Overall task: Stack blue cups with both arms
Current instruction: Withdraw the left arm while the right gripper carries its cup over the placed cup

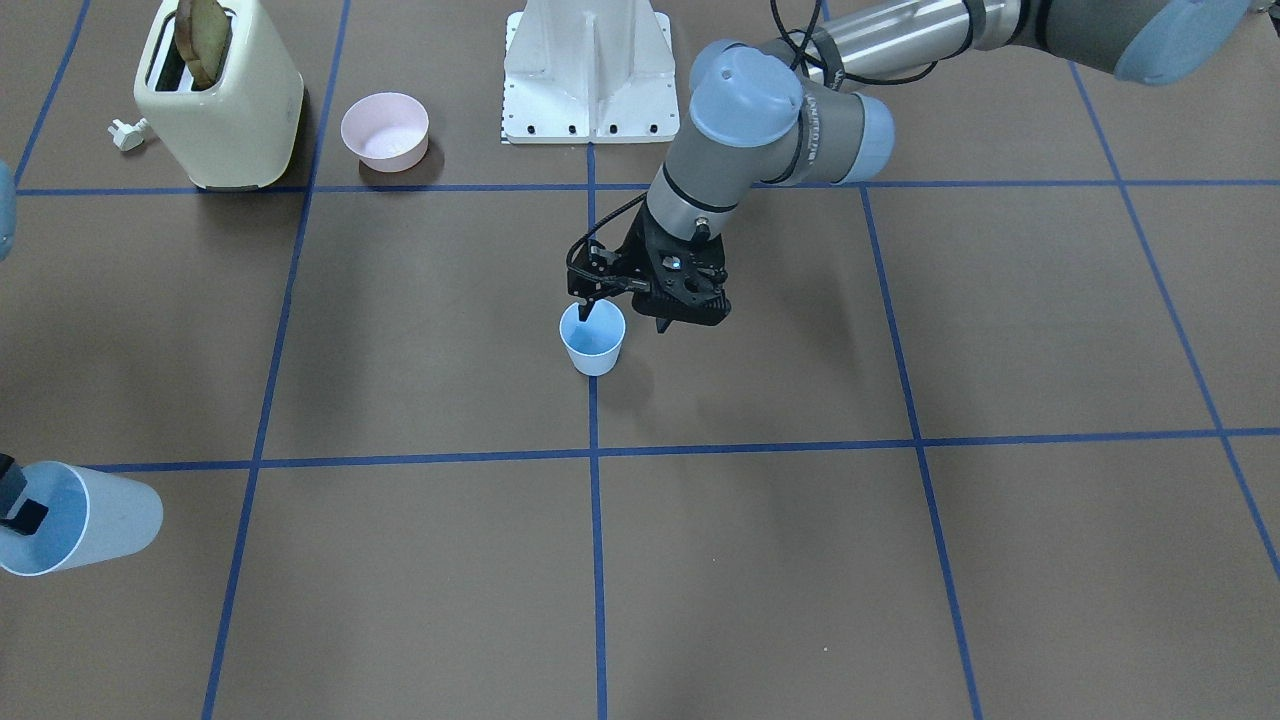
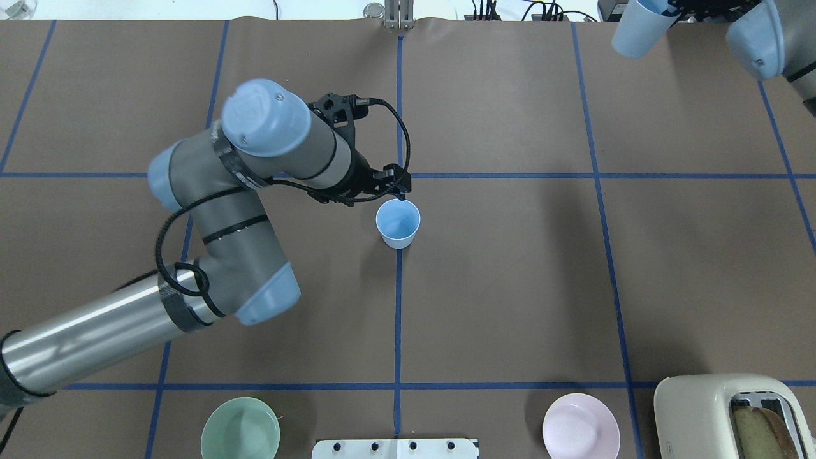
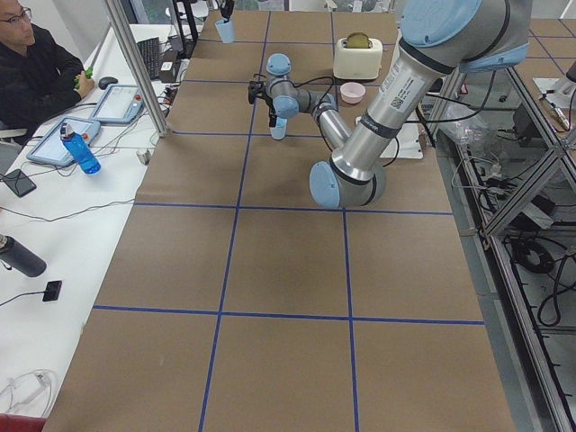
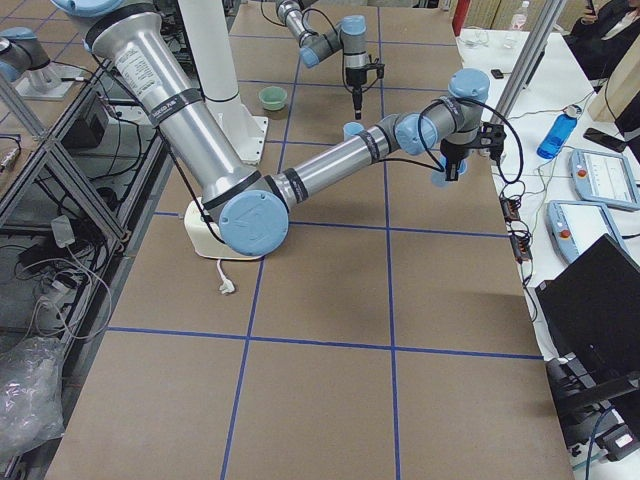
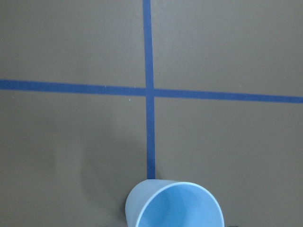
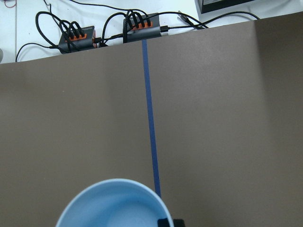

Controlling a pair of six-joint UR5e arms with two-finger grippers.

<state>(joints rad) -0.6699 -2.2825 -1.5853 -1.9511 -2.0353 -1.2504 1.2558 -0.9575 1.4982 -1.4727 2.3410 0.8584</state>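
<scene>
One blue cup (image 1: 593, 340) stands upright on the centre line of the table (image 2: 510, 287). It also shows in the overhead view (image 2: 398, 224) and at the bottom of the left wrist view (image 5: 175, 205). My left gripper (image 1: 625, 318) hangs just over its rim, jaws apart, with one fingertip (image 1: 586, 312) over the cup's mouth. I cannot tell whether it touches the cup. My right gripper (image 1: 18, 510) is shut on the rim of the second blue cup (image 1: 95, 515). It holds that cup tilted, above the far corner on my right (image 2: 637, 29), with one finger (image 6: 168, 222) inside the cup.
A cream toaster (image 1: 220, 95) with toast and a pink bowl (image 1: 385, 130) stand near the white pedestal (image 1: 590, 70). A green bowl (image 2: 240, 428) sits on my left. Cables and power strips (image 6: 109, 30) lie past the far table edge. An operator (image 3: 36, 63) sits there.
</scene>
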